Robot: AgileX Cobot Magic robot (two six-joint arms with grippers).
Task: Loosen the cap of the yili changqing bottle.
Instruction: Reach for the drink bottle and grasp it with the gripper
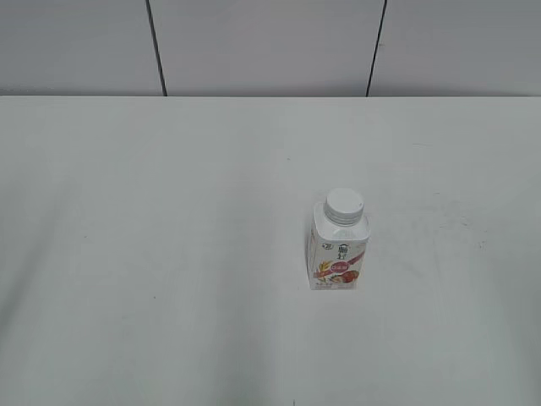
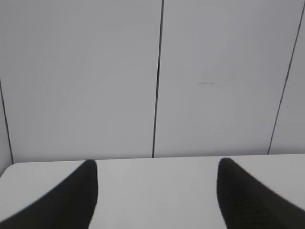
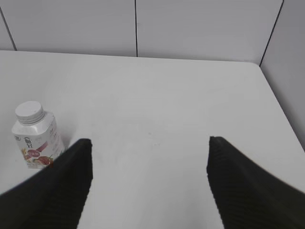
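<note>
Dark fingertips point(image 3: 71, 157) of the right gripper point(image 3: 148, 155) stand wide apart, empty; the left gripper point(image 2: 157, 183) likewise gapes over bare table point(image 1: 152, 254). Right of centre stands the yili changqing bottle point(image 1: 336, 254), upright, cap point(image 1: 345, 202) seated. Advisably, one gripper steadies the body while the other grips the cap's ribbed side. Label writing is too small to read.

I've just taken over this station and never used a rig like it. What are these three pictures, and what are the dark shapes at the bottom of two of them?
One camera looks down at the white table. The other two sit on the robot's wrists; the dark shapes are each gripper's own fingers. The left gripper is open, facing the wall. The right gripper is open too, and empty. The bottle stands upright, its white cap on. Nothing is held.
</note>
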